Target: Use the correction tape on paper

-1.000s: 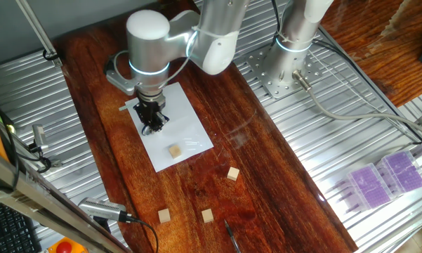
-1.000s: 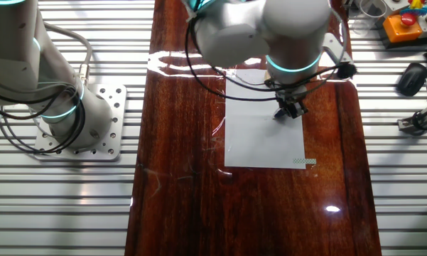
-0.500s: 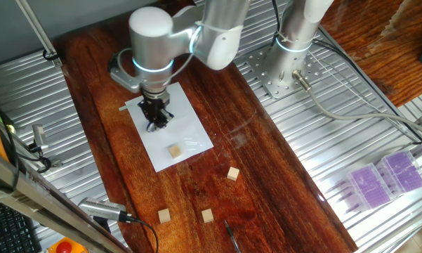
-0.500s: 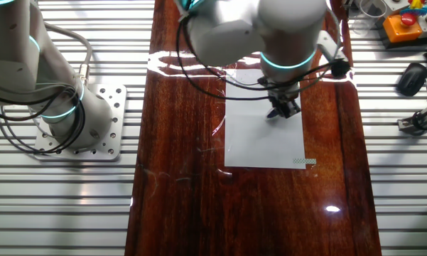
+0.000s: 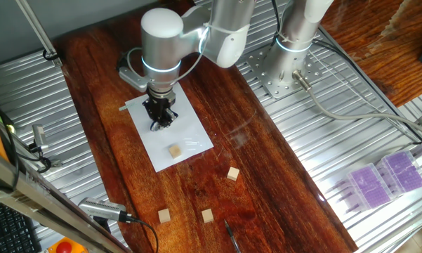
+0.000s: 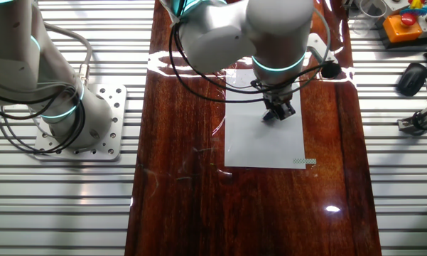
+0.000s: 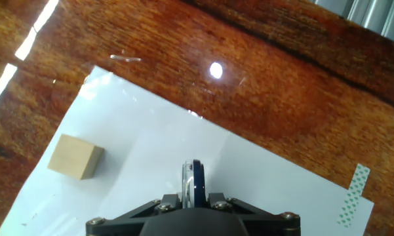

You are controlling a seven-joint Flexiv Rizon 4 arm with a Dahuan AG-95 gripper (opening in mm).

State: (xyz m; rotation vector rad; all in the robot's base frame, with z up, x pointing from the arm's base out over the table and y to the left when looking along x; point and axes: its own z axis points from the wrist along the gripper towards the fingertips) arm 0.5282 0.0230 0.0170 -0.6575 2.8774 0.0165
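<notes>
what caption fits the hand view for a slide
Gripper holding correction tape edge-on over white paper, wooden cube nearby.

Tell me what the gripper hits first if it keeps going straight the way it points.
The gripper points down at the table, shut on the correction tape. Straight on, the tape's tip meets the white paper first, if it isn't touching already. The wooden cube sits off to one side.

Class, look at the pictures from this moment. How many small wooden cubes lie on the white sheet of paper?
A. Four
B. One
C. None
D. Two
B. Only one wooden cube rests on the paper; the other three cubes lie on the bare wooden table, away from the sheet.
</notes>
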